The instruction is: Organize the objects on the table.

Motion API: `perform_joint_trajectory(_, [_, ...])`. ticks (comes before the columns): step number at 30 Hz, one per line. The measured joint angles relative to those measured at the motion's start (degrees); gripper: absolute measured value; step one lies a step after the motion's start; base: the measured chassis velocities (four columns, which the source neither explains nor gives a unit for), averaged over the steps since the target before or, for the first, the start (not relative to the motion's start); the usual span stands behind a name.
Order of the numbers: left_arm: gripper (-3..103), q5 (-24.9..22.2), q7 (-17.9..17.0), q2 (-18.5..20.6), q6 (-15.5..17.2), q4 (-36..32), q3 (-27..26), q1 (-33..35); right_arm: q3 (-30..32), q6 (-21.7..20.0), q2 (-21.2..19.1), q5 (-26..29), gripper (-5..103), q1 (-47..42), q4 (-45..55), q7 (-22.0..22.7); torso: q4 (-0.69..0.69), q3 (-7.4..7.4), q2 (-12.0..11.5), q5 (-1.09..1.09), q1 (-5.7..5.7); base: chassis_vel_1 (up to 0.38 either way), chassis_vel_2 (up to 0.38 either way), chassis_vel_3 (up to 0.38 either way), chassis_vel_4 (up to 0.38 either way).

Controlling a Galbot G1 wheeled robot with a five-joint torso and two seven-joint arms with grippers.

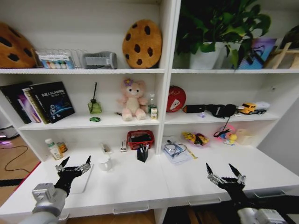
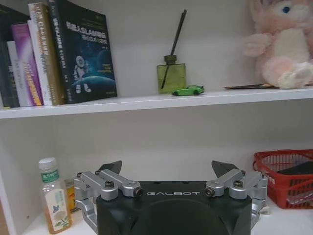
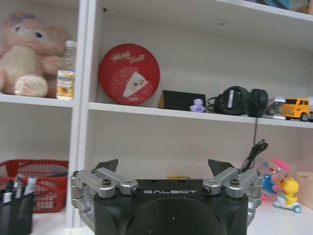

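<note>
Both grippers hover open and hold nothing above the white table's (image 1: 140,186) front. My left gripper (image 1: 76,161) (image 2: 167,169) hangs over a thin pale flat slab, apparently the laptop (image 1: 82,181). My right gripper (image 1: 220,168) (image 3: 164,166) is over the bare right part. A clear white-capped bottle (image 1: 54,149) (image 2: 53,196) stands at the back left. Pens sit in a black holder (image 1: 142,152) (image 3: 14,193) mid-table. The tiny green toy car (image 1: 95,119) (image 2: 188,90) rests on the shelf beside a green diffuser jar (image 2: 171,77).
A white mug (image 1: 104,163) stands right of the left gripper. A red basket (image 1: 140,138), glasses on papers (image 1: 175,150) and colourful toys (image 1: 226,135) line the back. Shelves above hold books (image 1: 44,101), a pink plush bear (image 1: 132,99) and headphones (image 3: 239,101).
</note>
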Motion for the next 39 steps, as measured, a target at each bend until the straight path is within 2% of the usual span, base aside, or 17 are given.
perform_joint_trajectory(3, [100,0.00,0.00,0.00,0.00,0.00,0.00,0.00,0.00,0.00,0.01,0.00,100,0.00,0.00,0.00,-0.03,-0.01,0.01,-0.06,-0.01,0.349,0.335,-0.354,-0.349])
perform_joint_trajectory(6, [100,0.00,0.00,0.00,0.00,0.00,0.00,0.00,-0.01,-0.01,0.00,0.01,100,0.01,-0.02,0.00,0.01,0.00,0.00,0.01,0.00,0.383,0.369,-0.377,-0.374])
perform_joint_trajectory(9, [100,0.00,0.01,0.00,0.01,0.00,0.00,0.00,-0.01,0.00,0.01,0.00,100,-0.03,-0.02,0.01,-0.04,-0.03,0.03,-0.10,-0.04,0.350,0.376,-0.361,-0.363])
perform_joint_trajectory(10, [100,0.00,0.00,0.00,0.00,-0.01,0.00,0.00,-0.01,-0.01,0.01,0.01,100,0.00,-0.02,0.01,0.00,-0.02,0.02,0.04,-0.03,0.370,0.381,-0.361,-0.361])
perform_joint_trajectory(14, [100,0.00,-0.03,0.00,0.00,0.00,0.00,-0.01,-0.01,0.00,0.01,0.01,100,-0.01,-0.02,0.02,-0.04,-0.02,0.03,-0.07,-0.03,0.349,0.343,-0.353,-0.357])
perform_joint_trajectory(15, [100,0.00,-0.01,0.00,0.00,0.00,-0.01,0.00,-0.02,-0.01,0.01,0.01,100,-0.01,-0.03,0.02,-0.01,-0.01,0.02,0.03,-0.03,0.363,0.353,-0.367,-0.359])
perform_joint_trajectory(17, [100,0.00,0.02,0.00,0.00,0.00,0.00,0.00,-0.02,-0.01,0.00,0.01,100,0.00,-0.04,0.02,-0.02,0.00,0.00,0.05,0.00,0.363,0.353,-0.359,-0.354])
perform_joint_trajectory(20, [100,0.00,-0.01,0.00,0.00,0.01,0.00,0.00,-0.01,0.00,0.00,0.01,100,-0.02,-0.02,0.02,-0.03,-0.01,0.02,-0.10,-0.02,0.344,0.350,-0.326,-0.352])
perform_joint_trajectory(22, [100,0.00,-0.01,0.00,0.00,0.00,0.00,0.00,-0.02,-0.01,0.00,0.01,100,0.00,-0.04,0.02,0.00,0.00,0.00,0.03,0.00,0.336,0.339,-0.294,-0.322])
perform_joint_trajectory(24, [100,0.00,-0.04,0.00,0.00,0.00,-0.01,0.00,-0.03,-0.01,0.00,0.01,100,0.00,-0.03,0.01,0.01,0.01,0.00,0.02,0.01,0.329,0.290,-0.266,-0.301])
perform_joint_trajectory(25, [100,0.00,-0.04,0.00,0.01,0.02,0.00,-0.01,-0.02,-0.01,0.01,0.01,100,-0.01,-0.03,0.02,-0.04,-0.01,0.01,-0.12,0.00,0.229,0.256,-0.157,-0.234])
perform_joint_trajectory(26, [100,0.00,-0.03,0.01,0.01,0.01,-0.01,-0.01,-0.02,-0.01,0.01,0.01,100,-0.03,-0.03,0.02,-0.06,-0.03,0.03,-0.01,-0.04,0.149,0.012,-0.064,-0.149])
perform_joint_trajectory(28, [100,0.00,-0.04,0.01,0.01,0.01,-0.01,-0.01,-0.03,-0.01,0.01,0.01,100,-0.02,-0.03,0.02,-0.04,-0.03,0.04,-0.01,-0.05,0.145,0.007,-0.064,-0.149])
perform_joint_trajectory(30, [100,0.00,-0.07,0.00,0.01,0.02,-0.02,0.00,-0.03,-0.01,0.00,0.01,100,0.00,-0.03,0.01,0.06,0.00,0.01,-0.02,-0.01,0.111,0.002,0.004,-0.021])
perform_joint_trajectory(32, [100,0.00,-0.07,0.00,0.01,0.01,-0.02,0.00,-0.03,-0.01,-0.01,0.01,100,0.01,-0.03,0.01,0.06,0.01,0.00,0.03,0.00,0.080,0.052,0.064,0.004])
perform_joint_trajectory(34, [100,0.00,-0.05,0.00,0.00,0.01,0.00,0.00,-0.02,-0.01,-0.01,0.01,100,0.01,-0.03,0.02,-0.02,0.00,0.00,0.01,0.00,-0.097,0.009,0.076,0.031])
perform_joint_trajectory(39, [100,0.00,0.03,0.00,0.01,0.01,0.02,0.00,-0.01,-0.01,-0.01,0.01,100,0.00,-0.04,0.02,-0.05,0.00,0.00,0.01,0.00,-0.097,-0.073,0.043,0.026])
